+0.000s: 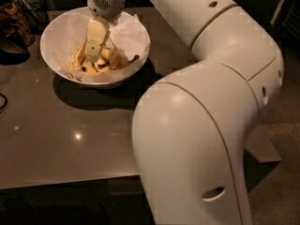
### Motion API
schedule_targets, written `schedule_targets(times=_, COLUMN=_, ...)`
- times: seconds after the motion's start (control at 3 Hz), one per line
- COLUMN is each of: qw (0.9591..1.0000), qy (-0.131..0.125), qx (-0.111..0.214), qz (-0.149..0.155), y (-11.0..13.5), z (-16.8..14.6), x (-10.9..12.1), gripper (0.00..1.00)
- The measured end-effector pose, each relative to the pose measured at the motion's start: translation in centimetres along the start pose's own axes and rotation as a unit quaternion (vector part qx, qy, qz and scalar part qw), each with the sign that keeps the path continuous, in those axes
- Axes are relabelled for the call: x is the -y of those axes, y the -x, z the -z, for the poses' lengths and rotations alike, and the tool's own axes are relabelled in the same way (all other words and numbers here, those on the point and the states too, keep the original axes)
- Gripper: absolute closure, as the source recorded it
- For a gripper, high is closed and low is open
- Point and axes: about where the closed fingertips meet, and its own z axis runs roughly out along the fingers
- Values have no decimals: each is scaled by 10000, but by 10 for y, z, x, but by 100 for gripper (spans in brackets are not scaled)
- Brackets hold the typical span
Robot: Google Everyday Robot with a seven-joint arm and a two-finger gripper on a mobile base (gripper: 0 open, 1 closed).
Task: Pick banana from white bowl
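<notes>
Banana [123, 63] lay in the white bowl [56, 32] on the paper lining [133, 29], low and just right of the gripper [93, 56] as the camera saw it. Its long axis ran roughly sideways from beneath the gripper tip out toward the bowl's right rim, with the thin dark stem end pointing away from the gripper. The gripper was down inside the bowl, nearly vertical, tip at or just above the fruit pile; contact couldn't be confirmed. Couldn't tell how far open it was or whether it had hold of anything, since the tip was lost against the fruit. Shorter yellow bananas [77, 62] sat on the gripper's other side, crowding the target near the tip, so the boundaries there were hard to separate. My read: approach done, grasp not yet made. The close should go across the long axis, on the body end nearest the gripper, not the stem. Risk: catching a short banana or the paper instead. The single arm [220, 69] bulked well to the right, and the bowl stood on the table [70, 139].
</notes>
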Motion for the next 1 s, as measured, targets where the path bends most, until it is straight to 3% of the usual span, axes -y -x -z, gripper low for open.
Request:
schedule_targets(times=0.67, qw=9994, qy=135, qx=105, qz=-302, y=-2, z=-9, x=12, gripper=0)
schedule_targets(times=1.0, qw=9985, qy=219, qx=176, qz=-461, y=-6, z=-13, x=18, gripper=6)
